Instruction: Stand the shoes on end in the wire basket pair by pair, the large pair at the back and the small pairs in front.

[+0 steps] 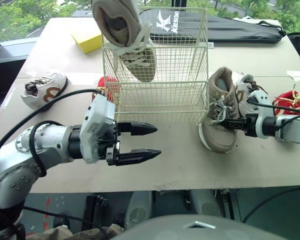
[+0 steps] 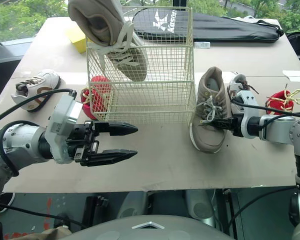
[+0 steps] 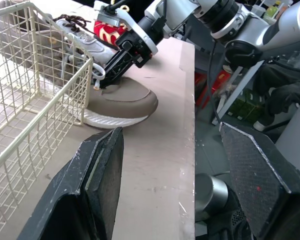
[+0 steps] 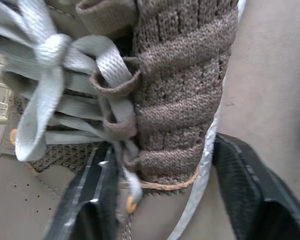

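The tan shoe [image 1: 217, 137] lies flat just right of the basket [image 1: 160, 100], long axis running away from me and toe nearest, and my right gripper [image 1: 231, 123] reaches in from its right, fingers apart astride the laced side, while my left gripper [image 1: 142, 142] hangs wide open before the basket.

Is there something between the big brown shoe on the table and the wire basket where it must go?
Nothing visible lies between the brown shoe and the wire basket; only the basket's side wall must be cleared. Its partner shoe stands on end in the left part.
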